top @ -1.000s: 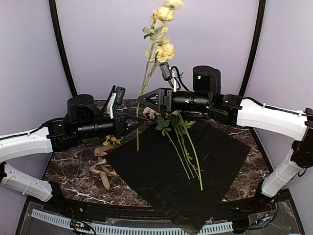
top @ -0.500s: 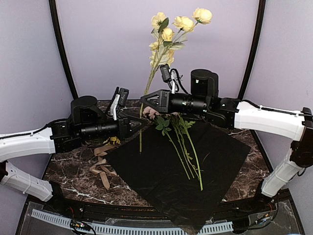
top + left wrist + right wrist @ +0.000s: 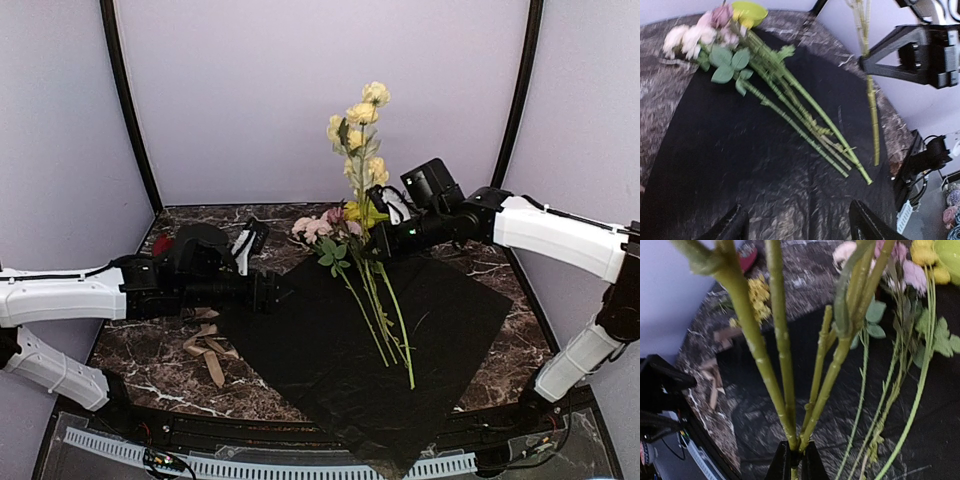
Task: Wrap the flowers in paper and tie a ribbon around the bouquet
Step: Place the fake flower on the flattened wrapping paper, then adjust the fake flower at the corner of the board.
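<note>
The black paper lies flat on the table. On it rests a bunch of flowers with pink heads and green stems. My right gripper is shut on the stems of a yellow flower branch, holding it upright over the bunch; in the right wrist view the jaws pinch the stems together. My left gripper is open and empty, well above the paper's left edge, its fingers apart above the crinkly sheet. The beige ribbon lies crumpled left of the paper.
A red object and yellow sprigs lie on the marbled tabletop behind the left arm. The table's near edge has a perforated rail. Curved black posts frame the back wall.
The right gripper shut on the yellow flower stem and lowered it toward the bunch. The left gripper let go of the stem, opened and drew back down above the paper's left edge.
</note>
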{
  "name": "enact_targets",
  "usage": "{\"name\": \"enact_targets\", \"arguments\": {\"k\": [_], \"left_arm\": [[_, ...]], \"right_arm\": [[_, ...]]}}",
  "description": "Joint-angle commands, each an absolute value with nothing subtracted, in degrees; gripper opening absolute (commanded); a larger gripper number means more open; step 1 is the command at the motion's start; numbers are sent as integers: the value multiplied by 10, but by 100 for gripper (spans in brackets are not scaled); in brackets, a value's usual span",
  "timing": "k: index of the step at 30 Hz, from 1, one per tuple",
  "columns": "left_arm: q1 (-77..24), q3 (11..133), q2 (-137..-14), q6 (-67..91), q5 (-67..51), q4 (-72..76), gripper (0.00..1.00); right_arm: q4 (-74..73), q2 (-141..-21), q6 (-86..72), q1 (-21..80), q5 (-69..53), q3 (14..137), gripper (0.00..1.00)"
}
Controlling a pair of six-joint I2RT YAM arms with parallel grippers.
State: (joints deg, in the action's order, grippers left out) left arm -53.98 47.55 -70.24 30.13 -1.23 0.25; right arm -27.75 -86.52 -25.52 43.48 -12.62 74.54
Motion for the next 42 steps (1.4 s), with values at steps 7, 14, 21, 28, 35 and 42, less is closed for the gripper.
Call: {"name": "enact_targets", "arguments": {"k": [7,14,21,28,35,42], "left_arm": [[-538,468,-801,346,18,-102,73],[-535,457,-788,342,25,-128,75],[-474,452,-776,326,-5,-168,75],[-391,462,-741,286,36,-244,79],[-262,435,-716,301,69,-263,70],[-143,497,-771,249,71,-265,63]], "right_arm": [[-473,-1020,-173,399,-108,770,0],[-472,-1080,-191,389,-77,794,1],[-465,-1082,-219,389,-45,793,30],[-475,-1044,-220,390,-34,803,38],[-455,-979,-219,395,-59,765,39],[-449,-957,-209,397,-60,723,40]]}}
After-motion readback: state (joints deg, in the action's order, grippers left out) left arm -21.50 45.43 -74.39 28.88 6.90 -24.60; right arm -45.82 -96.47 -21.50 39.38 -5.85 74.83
